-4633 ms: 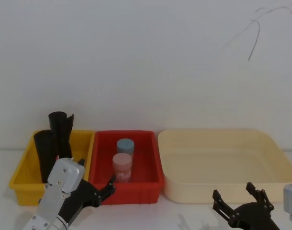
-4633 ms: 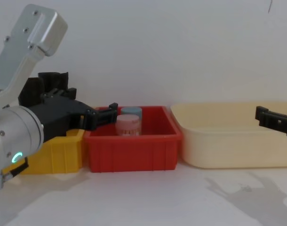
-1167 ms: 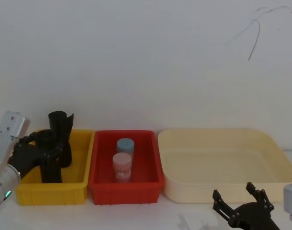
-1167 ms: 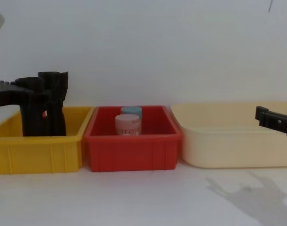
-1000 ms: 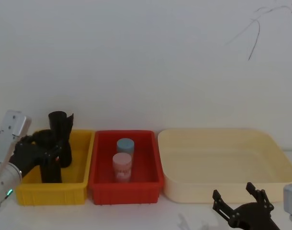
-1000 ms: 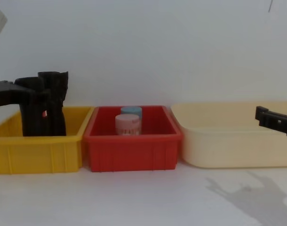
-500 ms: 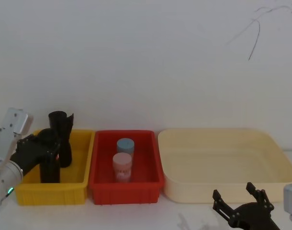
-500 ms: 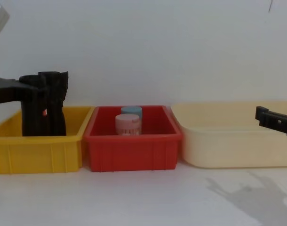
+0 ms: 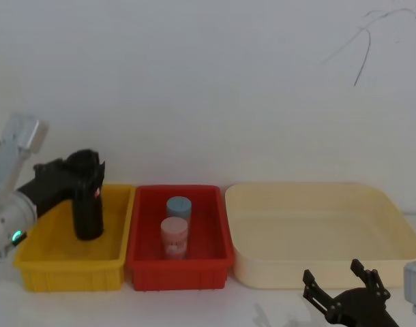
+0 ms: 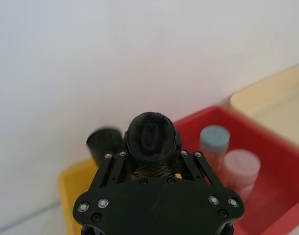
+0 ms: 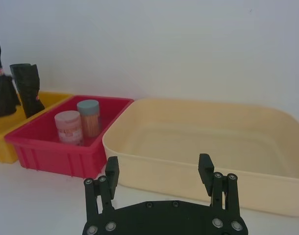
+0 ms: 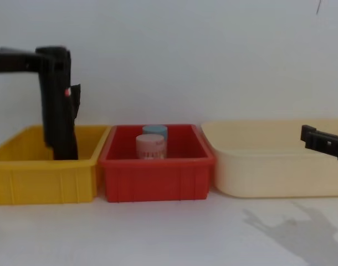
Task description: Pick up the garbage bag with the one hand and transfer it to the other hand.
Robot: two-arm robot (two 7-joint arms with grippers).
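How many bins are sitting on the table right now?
3, side by side: a yellow bin on the robot's left, a red bin in the middle and a larger cream bin on the right. None looks hidden.

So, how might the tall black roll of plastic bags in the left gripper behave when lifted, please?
Probably stiff: the tall black roll of plastic bags looks straight and upright in the left gripper. Held near its top, it may swing or slip.
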